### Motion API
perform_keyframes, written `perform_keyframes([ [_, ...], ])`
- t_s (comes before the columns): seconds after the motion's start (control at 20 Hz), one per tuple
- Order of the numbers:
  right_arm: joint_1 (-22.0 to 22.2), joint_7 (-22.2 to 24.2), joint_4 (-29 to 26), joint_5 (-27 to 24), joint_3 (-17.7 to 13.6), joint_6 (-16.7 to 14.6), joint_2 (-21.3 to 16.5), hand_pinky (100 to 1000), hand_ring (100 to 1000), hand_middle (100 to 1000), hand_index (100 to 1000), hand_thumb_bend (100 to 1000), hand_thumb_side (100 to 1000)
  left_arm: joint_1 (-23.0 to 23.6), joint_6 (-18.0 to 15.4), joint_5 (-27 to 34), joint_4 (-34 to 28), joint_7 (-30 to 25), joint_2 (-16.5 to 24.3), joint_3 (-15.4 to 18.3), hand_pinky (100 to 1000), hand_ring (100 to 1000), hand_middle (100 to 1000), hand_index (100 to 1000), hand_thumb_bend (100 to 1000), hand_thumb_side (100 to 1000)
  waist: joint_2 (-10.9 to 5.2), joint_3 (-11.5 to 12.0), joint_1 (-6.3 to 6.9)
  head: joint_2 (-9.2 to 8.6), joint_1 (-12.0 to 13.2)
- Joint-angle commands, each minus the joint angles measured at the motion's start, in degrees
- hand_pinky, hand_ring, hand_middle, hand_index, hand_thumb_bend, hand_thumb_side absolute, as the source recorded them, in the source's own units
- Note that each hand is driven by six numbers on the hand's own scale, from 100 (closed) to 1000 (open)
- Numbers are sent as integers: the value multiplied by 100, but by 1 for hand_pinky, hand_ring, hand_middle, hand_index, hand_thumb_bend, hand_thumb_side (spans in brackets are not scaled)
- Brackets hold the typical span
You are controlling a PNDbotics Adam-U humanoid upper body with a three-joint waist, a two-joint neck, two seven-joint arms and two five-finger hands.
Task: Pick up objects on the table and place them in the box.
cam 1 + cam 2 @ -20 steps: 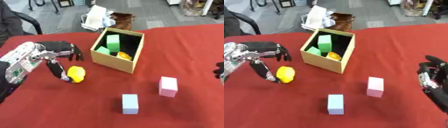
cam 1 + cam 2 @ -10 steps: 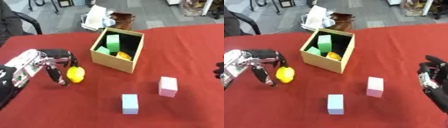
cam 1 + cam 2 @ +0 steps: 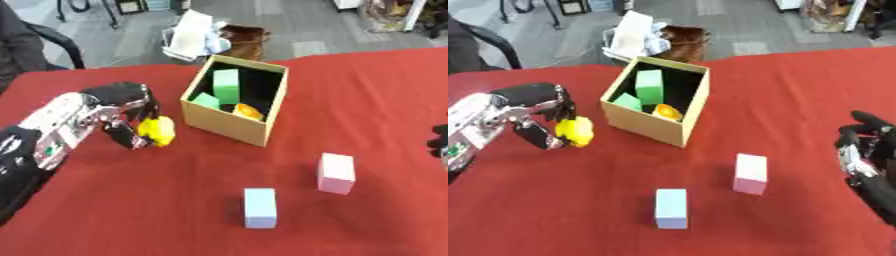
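Pinching the yellow object (image 3: 157,131) between curled fingers and thumb, the left hand (image 3: 122,107) is holding it just left of the box (image 3: 229,127), seemingly so it can go over the near wall. The object is sitting at the hand's right side, close to the cardboard. Inside are lying 2 green blocks (image 3: 225,86) and an orange piece (image 3: 247,111). The pink block (image 3: 336,173) and blue block (image 3: 259,207) are waiting on the red table (image 3: 131,210). The right hand (image 3: 866,150) is idling at the right edge, fingers relaxed, holding nothing.
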Motion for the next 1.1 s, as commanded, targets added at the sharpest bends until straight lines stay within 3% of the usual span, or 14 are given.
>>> perform_keyframes([
  [0.05,-34,-2,-47,1,-24,-1,-73,630,644,670,857,100,561,-356,85,16,-345,110,280,271,479,355,378,561,375,100,-203,13,-59,4,13],
  [0.2,-20,14,-38,-3,-5,-2,-69,630,645,670,858,100,562,-789,236,-129,-297,248,78,346,488,382,390,572,395,100,-222,3,-68,22,20],
  [0.4,-29,31,-37,-17,13,-8,-40,630,645,670,857,100,561,-1369,345,-397,240,359,-415,216,527,415,424,610,441,100,-241,-70,-92,33,66],
  [0.65,-63,73,-34,-40,53,-16,0,629,644,669,857,100,560,-1597,576,-868,1028,459,-1109,200,564,461,473,665,485,107,-238,-182,-126,39,115],
  [0.85,-75,88,-32,-53,68,-18,19,629,644,669,857,100,560,-1588,647,-1181,1657,752,-1469,347,634,558,589,767,565,266,-224,-242,-141,33,150],
  [1.1,-79,87,-29,-51,62,-16,21,630,643,668,857,100,557,-1645,375,-1221,2255,1238,-1521,481,687,624,685,853,652,347,-216,-230,-160,36,153],
])
